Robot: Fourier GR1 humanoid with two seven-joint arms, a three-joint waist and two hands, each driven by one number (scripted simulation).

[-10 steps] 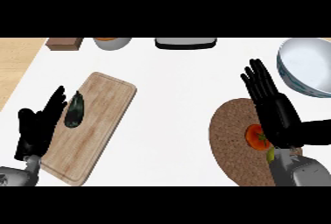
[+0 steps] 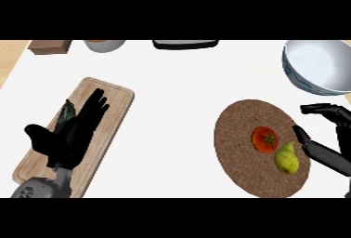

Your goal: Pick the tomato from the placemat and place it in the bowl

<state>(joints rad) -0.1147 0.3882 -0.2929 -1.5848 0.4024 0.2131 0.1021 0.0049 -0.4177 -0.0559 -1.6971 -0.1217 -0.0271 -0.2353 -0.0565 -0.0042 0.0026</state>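
The red tomato (image 2: pixel 264 138) lies on the round brown placemat (image 2: pixel 237 132), with a yellow-green pear (image 2: pixel 288 158) touching it at the lower right. My right hand (image 2: pixel 319 151) is at the placemat's right edge, just right of the tomato and not touching it. Its fingers (image 2: pixel 322 109) are bent at the tips, its thumb points toward the tomato, and it holds nothing. The white bowl (image 2: pixel 322 62) stands at the top right, beyond the placemat. My left hand (image 2: pixel 68 137) rests open, fingers up, over the cutting board.
A wooden cutting board (image 2: pixel 113 100) lies at the left with a dark vegetable (image 2: pixel 65 114) partly hidden behind my left hand. Along the far edge are a brown block (image 2: pixel 49 46), a small grey bowl (image 2: pixel 105 44) and a black item (image 2: pixel 185 43).
My right hand has moved off the tomato to the placemat's right edge and bent its fingers. The tomato and pear now show in full. The left hand has moved right, over the cutting board.
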